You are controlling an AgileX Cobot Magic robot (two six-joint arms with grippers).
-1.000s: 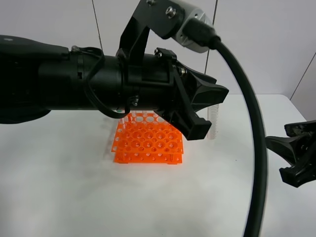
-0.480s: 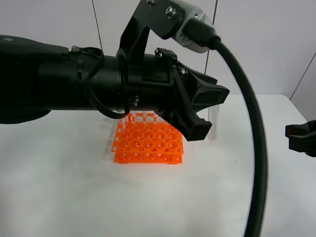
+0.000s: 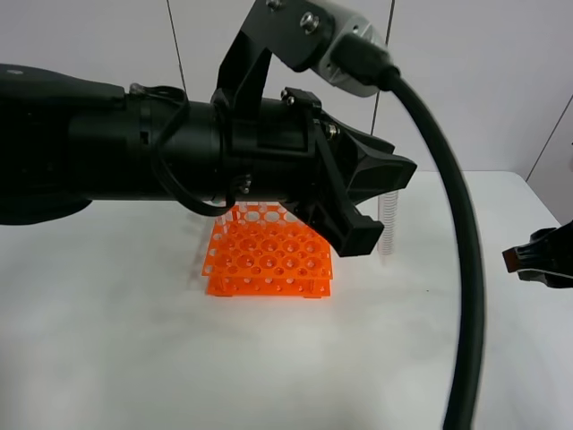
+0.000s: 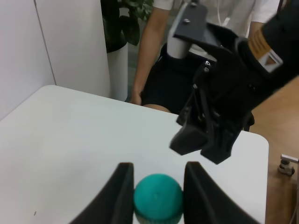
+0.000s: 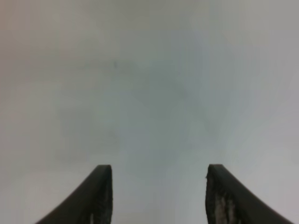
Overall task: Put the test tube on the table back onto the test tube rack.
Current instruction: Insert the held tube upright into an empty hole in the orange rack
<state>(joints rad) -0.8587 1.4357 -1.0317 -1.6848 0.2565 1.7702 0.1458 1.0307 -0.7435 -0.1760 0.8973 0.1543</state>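
My left gripper [image 3: 380, 204] is shut on the test tube [image 3: 387, 222]. The clear tube hangs upright above the white table [image 3: 134, 340], just right of the orange test tube rack [image 3: 269, 262]. In the left wrist view the tube's teal cap [image 4: 158, 197] sits between the left gripper's [image 4: 159, 191] two black fingers [image 4: 122, 191]. The rack's holes that show hold no tubes. My right gripper [image 5: 154, 196] is open and empty over bare table. Only a part of it shows at the right edge of the exterior view [image 3: 540, 258], and it also shows in the left wrist view [image 4: 203, 144].
The left arm's thick black body [image 3: 134, 148] and cable [image 3: 461, 269] hide much of the table and the rack's back. In the left wrist view a seated person [image 4: 168, 56] and a potted plant [image 4: 117, 42] are beyond the table's edge [image 4: 154, 108].
The right gripper has drawn back to the right, and only a small part of it stays in the exterior view. The left arm and the tube have not moved.
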